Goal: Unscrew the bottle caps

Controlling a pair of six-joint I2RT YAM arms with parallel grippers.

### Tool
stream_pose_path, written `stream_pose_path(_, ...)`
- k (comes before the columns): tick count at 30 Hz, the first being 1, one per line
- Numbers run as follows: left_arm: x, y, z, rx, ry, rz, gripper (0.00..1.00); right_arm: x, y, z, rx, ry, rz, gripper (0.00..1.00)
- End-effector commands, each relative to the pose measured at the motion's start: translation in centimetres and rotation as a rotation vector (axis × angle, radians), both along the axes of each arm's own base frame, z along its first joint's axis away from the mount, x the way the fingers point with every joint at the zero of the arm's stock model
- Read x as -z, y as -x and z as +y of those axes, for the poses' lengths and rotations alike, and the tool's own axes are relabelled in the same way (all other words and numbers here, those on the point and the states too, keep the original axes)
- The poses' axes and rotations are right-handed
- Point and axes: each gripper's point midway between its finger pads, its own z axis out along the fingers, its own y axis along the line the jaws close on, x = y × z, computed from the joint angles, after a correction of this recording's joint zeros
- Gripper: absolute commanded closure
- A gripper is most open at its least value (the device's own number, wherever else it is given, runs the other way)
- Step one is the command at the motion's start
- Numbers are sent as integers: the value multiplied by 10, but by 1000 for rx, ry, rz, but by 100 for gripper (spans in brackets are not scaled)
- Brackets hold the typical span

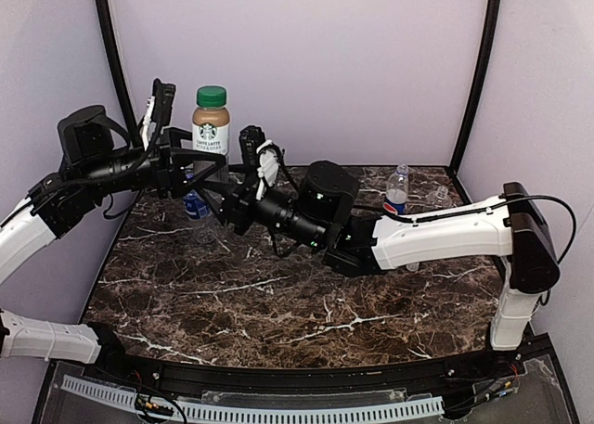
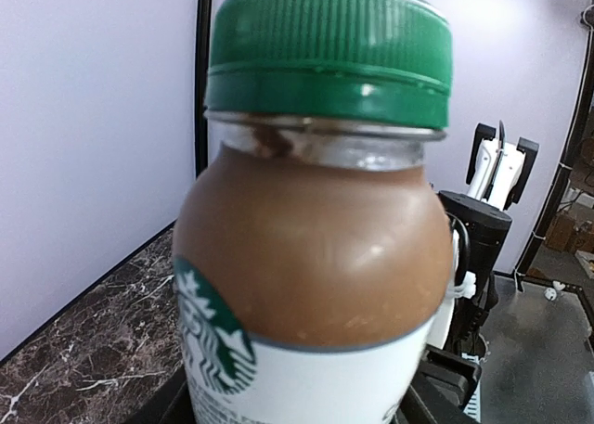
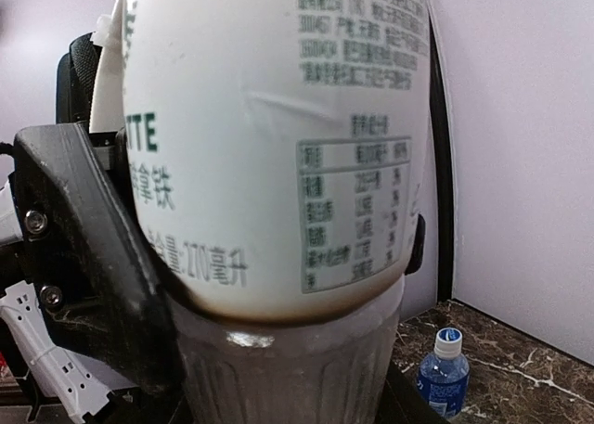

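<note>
Top view: the bottle (image 1: 211,132) with its green cap (image 1: 212,96) is up above the table (image 1: 278,303), near the back wall, with wide marble toward the near edge. The left gripper (image 1: 186,169) and right gripper (image 1: 225,190) meet at its hidden lower part.

Left wrist view: the cap sits on the neck, and I cannot tell the left fingers' state.

Right wrist view: the fingers (image 3: 83,257) grip the bottle's body, and the cap is cut off.

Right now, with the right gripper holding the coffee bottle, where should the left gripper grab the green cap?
Pinch the green cap by its ribbed side wall, coming in level from the left. The coffee bottle is upright and the right gripper clamps its label lower down, leaving the cap clear.
</note>
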Motion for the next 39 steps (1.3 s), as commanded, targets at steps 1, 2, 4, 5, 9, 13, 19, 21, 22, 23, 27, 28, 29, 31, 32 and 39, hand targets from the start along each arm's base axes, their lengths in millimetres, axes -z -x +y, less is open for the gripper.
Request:
stream_pose_path(1,11,6,-3,27,19,56,40,-22,7,6,-39,-73,-22,64)
stream_pose_path(2,13,6,-3,26,19,61,41,-23,9,7,-51,-72,-26,64)
stream_pose_path(4,13,4,-3,21,19,60,46,-22,11,8,-66,-67,-31,63)
stream_pose_path(5,13,4,-3,19,19,58,50,-21,12,8,-69,-63,-30,60)
stream_pose_path(9,12,4,0,4,0,17,54,-18,15,-1,-63,-35,-53,24)
stream_pose_path(13,23,-10,15,-115,-108,-110,64,-11,23,-22,-58,59,-86,2)
stream_pose_path(19,52,-48,56,-383,-463,-487,71,1,31,-64,-74,327,-20,1)
stream_pose_path(21,46,-61,69,-493,-576,-621,72,0,30,-75,-58,389,50,1)
stream_pose_path(22,39,-68,76,-555,-638,-691,72,-2,27,-80,-36,406,98,1)
stream_pose_path(23,34,-65,73,-546,-695,-782,72,-5,24,-83,-17,414,146,2)
stream_pose_path(27,23,-69,70,-590,-899,-1041,70,-25,3,-89,98,337,320,8)
stream_pose_path(28,24,-72,71,-606,-940,-1068,70,-29,-2,-88,119,317,346,9)
stream_pose_path(29,20,-73,69,-612,-973,-1137,69,-33,-6,-85,124,302,362,9)
stream_pose_path(31,17,-71,67,-610,-1011,-1229,69,-34,-16,-81,126,290,385,8)
stream_pose_path(32,16,-70,66,-606,-1023,-1262,69,-32,-21,-80,120,284,406,8)
stream_pose_path(39,27,-64,58,-566,-1128,-1503,69,-28,-19,-56,-31,261,463,10)
